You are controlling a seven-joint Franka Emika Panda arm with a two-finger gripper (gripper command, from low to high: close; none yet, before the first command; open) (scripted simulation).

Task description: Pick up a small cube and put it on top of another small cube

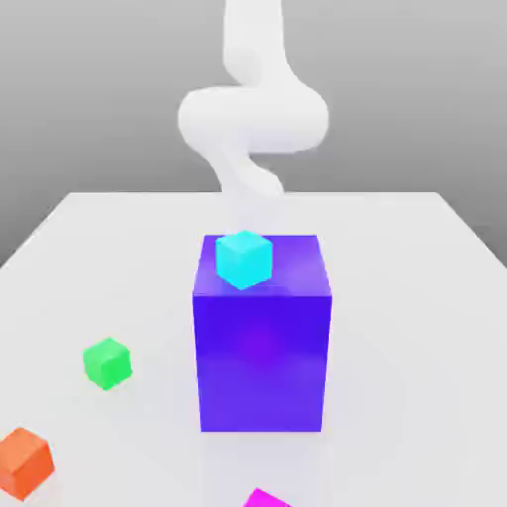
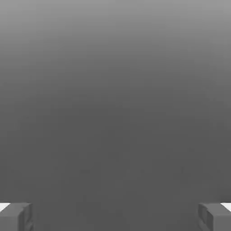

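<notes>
Exterior view: the small magenta-pink cube (image 1: 265, 498) is lying at the very bottom edge, cut off by the frame so that just its top corner is showing, on the white table (image 1: 396, 297) a little in front of the big blue-violet block (image 1: 261, 347). It is sitting apart from that block, with bare table showing between them.

The blue-violet block is standing upright in the middle of the table, and a small cyan cube (image 1: 244, 257) is resting on its top face, toward the near edge and turned slightly so that one corner is pointing at the camera. A faint magenta glow is showing on the front face of the block.

Toward the exterior view's left, a small green cube (image 1: 107, 362) is sitting on the table, well apart from the block. Farther down at the exterior view's left, an orange cube (image 1: 24, 463) is lying near the lower corner, partly cut by the edge.

Behind the block, the white arm (image 1: 253, 119) is rising and curving above the far side of the table.

In the hand view, the gripper (image 2: 115, 216) is standing fully spread, its two grey fingertips (image 2: 16, 216) showing at opposite corners, with nothing between them and plain grey ground beyond.
</notes>
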